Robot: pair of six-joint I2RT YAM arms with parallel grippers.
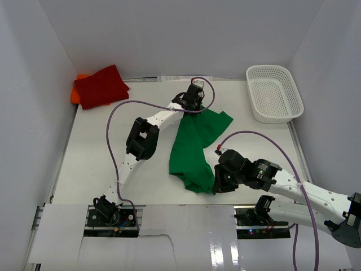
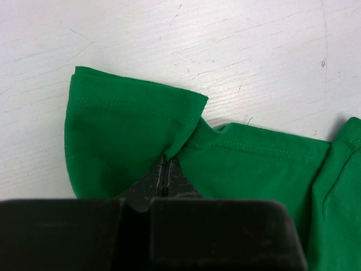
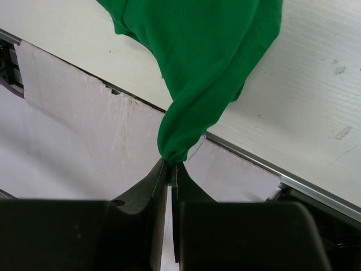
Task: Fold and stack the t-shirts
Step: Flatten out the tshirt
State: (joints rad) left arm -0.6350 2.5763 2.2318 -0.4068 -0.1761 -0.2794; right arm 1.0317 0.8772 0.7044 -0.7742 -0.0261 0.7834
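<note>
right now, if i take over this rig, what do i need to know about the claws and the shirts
Left claw: shut on the green t-shirt, pinching its far edge at a stitched hem.
Right claw: shut on the same shirt, gripping a bunched bit at its near end.
Things: the green t-shirt is strung between the two claws, rumpled and unfolded. The red t-shirt lies folded on the orange t-shirt in the far left corner; little of the orange one shows.
Done: red and orange are stacked.
Left: fold the green one and add it to that stack.
</note>
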